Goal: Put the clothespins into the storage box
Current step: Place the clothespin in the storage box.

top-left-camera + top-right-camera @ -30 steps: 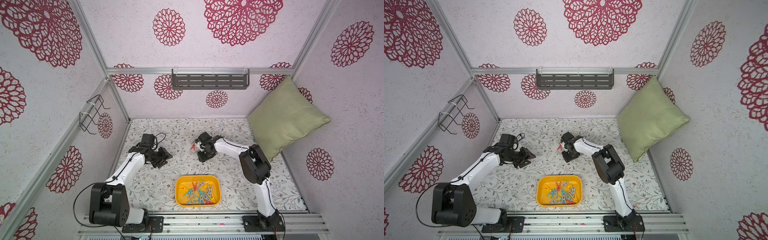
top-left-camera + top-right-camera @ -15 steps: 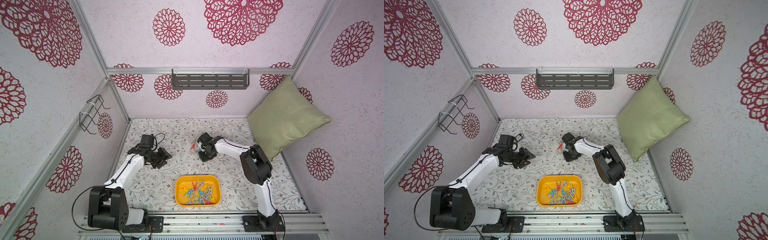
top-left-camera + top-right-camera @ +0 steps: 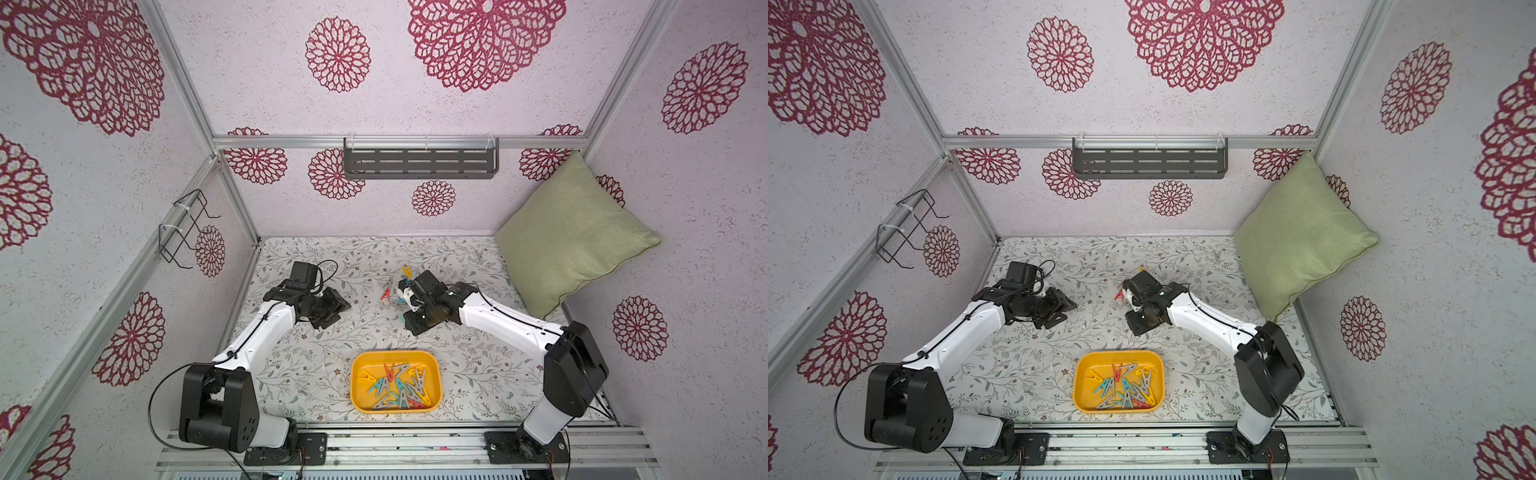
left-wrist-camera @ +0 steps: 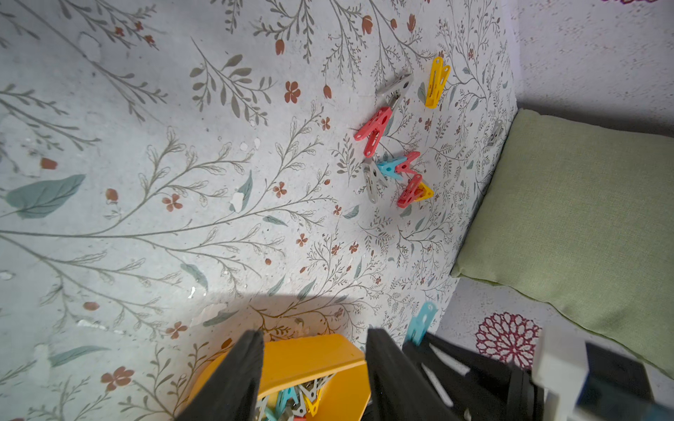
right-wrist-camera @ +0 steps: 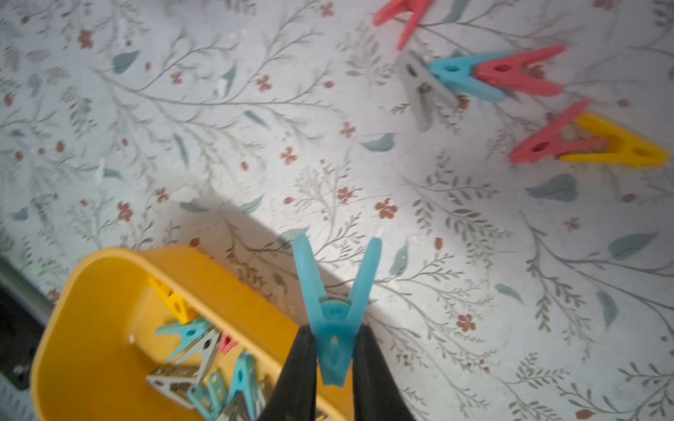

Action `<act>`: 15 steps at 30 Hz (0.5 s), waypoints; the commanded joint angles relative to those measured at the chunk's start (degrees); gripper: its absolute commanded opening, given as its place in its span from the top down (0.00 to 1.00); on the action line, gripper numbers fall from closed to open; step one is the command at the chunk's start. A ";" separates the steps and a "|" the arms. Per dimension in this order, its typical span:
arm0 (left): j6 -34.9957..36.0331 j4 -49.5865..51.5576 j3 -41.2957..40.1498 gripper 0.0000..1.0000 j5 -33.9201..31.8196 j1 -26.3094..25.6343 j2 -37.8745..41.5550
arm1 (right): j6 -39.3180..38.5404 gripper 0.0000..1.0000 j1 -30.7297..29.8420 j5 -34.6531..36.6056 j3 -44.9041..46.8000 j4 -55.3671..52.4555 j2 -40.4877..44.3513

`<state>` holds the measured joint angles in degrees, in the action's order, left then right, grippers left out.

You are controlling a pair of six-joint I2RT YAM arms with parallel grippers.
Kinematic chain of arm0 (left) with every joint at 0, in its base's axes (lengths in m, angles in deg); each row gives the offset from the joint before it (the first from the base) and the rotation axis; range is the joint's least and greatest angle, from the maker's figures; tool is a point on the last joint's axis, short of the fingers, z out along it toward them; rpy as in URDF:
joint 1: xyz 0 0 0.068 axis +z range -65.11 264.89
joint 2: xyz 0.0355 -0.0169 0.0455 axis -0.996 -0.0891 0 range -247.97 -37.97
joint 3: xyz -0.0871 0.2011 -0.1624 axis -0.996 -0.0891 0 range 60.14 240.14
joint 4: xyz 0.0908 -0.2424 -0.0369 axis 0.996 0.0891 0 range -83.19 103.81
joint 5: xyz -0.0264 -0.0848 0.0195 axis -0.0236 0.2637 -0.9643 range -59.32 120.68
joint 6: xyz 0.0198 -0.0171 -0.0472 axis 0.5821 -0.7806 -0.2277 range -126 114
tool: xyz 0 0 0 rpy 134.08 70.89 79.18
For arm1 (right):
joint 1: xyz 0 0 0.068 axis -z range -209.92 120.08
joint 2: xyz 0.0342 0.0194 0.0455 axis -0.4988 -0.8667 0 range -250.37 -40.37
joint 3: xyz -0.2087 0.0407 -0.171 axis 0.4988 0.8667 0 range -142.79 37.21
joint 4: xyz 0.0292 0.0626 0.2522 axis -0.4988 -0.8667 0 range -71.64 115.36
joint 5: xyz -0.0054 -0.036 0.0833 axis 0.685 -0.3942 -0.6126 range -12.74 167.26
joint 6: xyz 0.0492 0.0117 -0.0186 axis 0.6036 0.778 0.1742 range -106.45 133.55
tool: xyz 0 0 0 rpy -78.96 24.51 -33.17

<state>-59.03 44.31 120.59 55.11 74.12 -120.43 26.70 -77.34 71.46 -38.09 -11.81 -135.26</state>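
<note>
At the left of the floral mat point(image 3: 291, 365), left gripper point(image 4: 313, 333) is hovering, fingers apart, gripping nothing. Toward the middle, loose clothespins point(image 4: 394, 171) in red, teal-blue, grey and yellow are lying scattered on the mat. Near the front edge, storage box point(image 3: 355, 395) is sitting flat, holding a heap of mixed pegs point(image 3: 395, 388). Behind the box, right gripper point(image 5: 332, 342) is pinching one teal-blue clothespin point(image 5: 337, 291) above the mat, legs splayed. At far right, green cushion point(image 3: 569, 237) is leaning against the wall.
</note>
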 commanded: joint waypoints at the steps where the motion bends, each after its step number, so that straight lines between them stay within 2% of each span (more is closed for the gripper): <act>1: -0.57 -1.51 2.16 0.49 -1.94 -1.59 -1.38 | 0.79 0.86 -5.85 -3.94 2.31 -1.03 3.56; 6: -0.19 -0.62 4.11 0.50 -2.87 -2.32 -2.92 | 2.77 0.85 -13.82 -4.63 6.07 -0.50 5.23; 9: 0.48 0.31 5.73 0.50 -3.72 -2.67 -3.64 | 4.13 0.80 -15.84 -4.29 8.58 0.78 5.46; 11: 1.42 1.51 7.15 0.50 -4.41 -2.90 -4.72 | 4.92 0.70 -15.91 -3.96 9.88 2.03 5.85; 15: 4.47 4.79 11.92 0.50 -5.63 -3.53 -8.76 | 5.48 0.42 -15.53 -0.32 9.19 2.86 6.06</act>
<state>-57.63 46.45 129.68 51.24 71.54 -126.55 31.22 -93.42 68.49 -27.54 -10.65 -132.07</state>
